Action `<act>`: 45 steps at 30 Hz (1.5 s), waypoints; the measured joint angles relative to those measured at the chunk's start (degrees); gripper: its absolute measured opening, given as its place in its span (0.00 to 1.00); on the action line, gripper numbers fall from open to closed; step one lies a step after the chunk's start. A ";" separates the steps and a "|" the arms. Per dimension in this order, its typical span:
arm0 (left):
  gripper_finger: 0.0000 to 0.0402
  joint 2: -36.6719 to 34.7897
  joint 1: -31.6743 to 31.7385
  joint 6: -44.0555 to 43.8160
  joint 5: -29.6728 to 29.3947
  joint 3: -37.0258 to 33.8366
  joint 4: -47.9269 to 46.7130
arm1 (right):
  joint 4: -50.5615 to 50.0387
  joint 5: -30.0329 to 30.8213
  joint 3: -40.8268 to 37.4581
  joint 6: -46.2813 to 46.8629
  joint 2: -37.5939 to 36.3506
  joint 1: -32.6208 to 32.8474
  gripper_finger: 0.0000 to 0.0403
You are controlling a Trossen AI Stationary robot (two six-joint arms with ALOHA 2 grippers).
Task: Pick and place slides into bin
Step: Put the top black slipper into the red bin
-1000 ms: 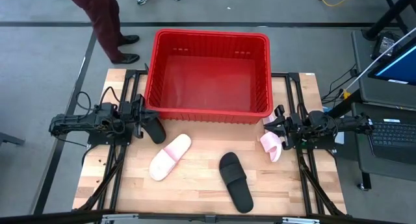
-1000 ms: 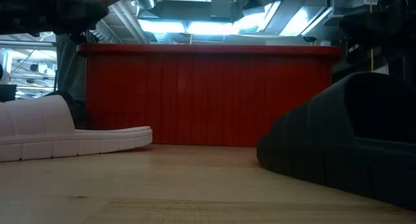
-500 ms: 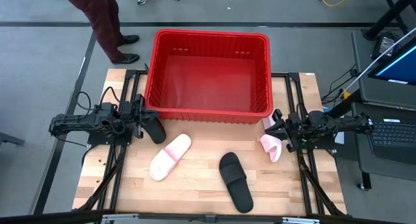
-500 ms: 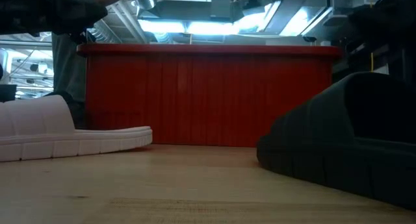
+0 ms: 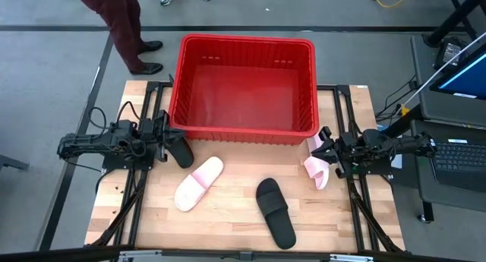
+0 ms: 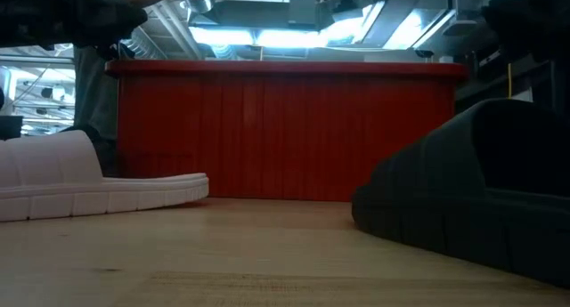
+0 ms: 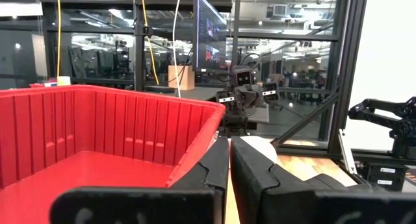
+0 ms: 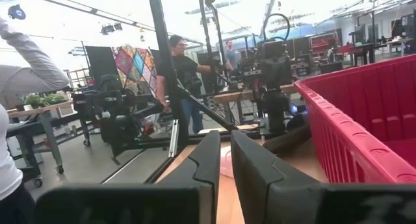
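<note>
Bin (image 5: pixel 244 45) empty at counter (image 5: pixel 228 224) rear.

Left gripper (image 5: pixel 173 146) empty above black slide (image 5: pixel 181 150).

Right gripper (image 5: pixel 322 149) empty above pink slide (image 5: pixel 316 169).

Others lie loose: pink slide (image 5: pixel 199 183), black slide (image 5: pixel 275 212).

Probably light, flexible foam; grip strap or sole edge.

Even overhead light falls on the table (image 5: pixel 228 216), leaving only soft shadows. Ceiling lamps glare above the bin (image 6: pixel 285 133) in the low view, where the near black slide (image 6: pixel 472 191) blurs
</note>
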 joint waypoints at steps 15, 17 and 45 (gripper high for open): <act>0.03 0.00 -0.01 0.02 0.01 0.00 0.00 | 0.04 0.04 -0.02 -0.38 0.00 0.00 0.10; 0.03 0.00 0.00 0.02 0.01 0.00 0.00 | 0.04 0.04 0.01 -0.40 0.00 0.00 0.10; 0.03 0.01 0.00 0.02 0.01 0.00 0.00 | 0.09 0.13 0.00 -3.20 0.00 -0.02 0.10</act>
